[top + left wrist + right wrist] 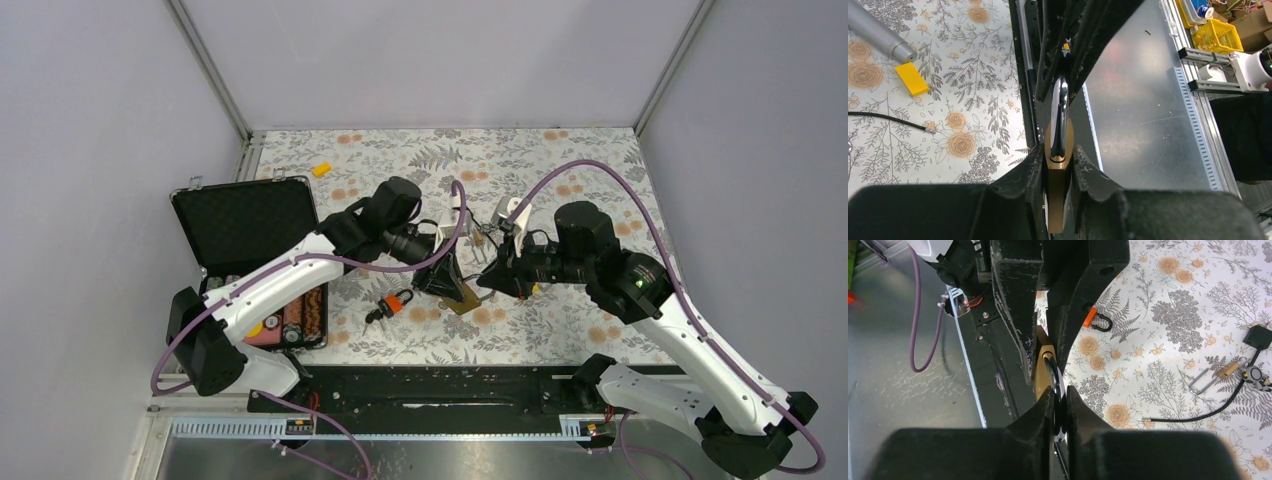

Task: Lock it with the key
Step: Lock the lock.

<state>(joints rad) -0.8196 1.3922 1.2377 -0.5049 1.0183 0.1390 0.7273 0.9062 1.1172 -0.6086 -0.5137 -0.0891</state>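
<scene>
The lock, a small brass padlock with a silver shackle, hangs above the table's near part between both grippers. My left gripper is shut on its brass body, one finger on each flat face. My right gripper is shut on the shackle, and the brass body shows just beyond its fingertips. From above, the lock sits between the left gripper and the right gripper. The orange-and-black padlock lies on the floral cloth to the left of them, free of both grippers, and shows past the left arm's fingers in the right wrist view.
An open black case with poker chips stands at the left. A yellow block lies at the back. Another small padlock on a black cable lies on the cloth behind the grippers. A black rail runs along the near edge.
</scene>
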